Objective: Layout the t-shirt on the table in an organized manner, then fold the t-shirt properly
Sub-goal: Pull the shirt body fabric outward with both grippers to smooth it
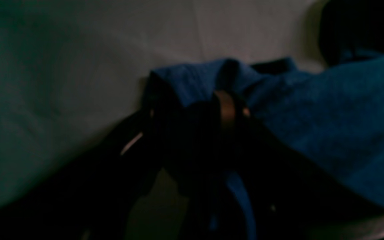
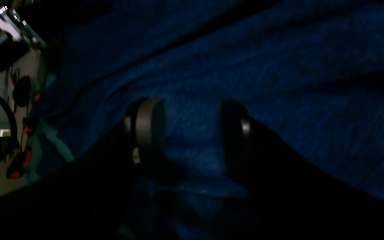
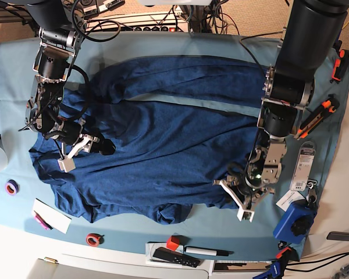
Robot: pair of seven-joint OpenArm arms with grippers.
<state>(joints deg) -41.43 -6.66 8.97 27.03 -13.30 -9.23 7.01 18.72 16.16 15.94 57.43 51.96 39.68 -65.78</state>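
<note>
A: Two dark fingers of the left hand point(image 1: 195, 110) are closing around a fold at the edge of the t-shirt point(image 1: 345, 126) in the middle of the left wrist view, with pale counter point(image 1: 78, 66) filling the left.

B: And the right wrist view?

A: The right hand point(image 2: 192, 130) has its pads apart, hovering over navy knit point(image 2: 278, 66) that fills the frame.

B: The base view?

A: The shirt point(image 3: 163, 139) lies spread across the middle of the teal counter point(image 3: 221, 226), the left hand point(image 3: 239, 200) at its lower right edge, the right hand point(image 3: 84, 145) at mid left. Rolls of tape point(image 3: 93, 239) lie along the bottom.

Navy t-shirt point(image 3: 163, 139), light teal table point(image 3: 11, 75)
</note>
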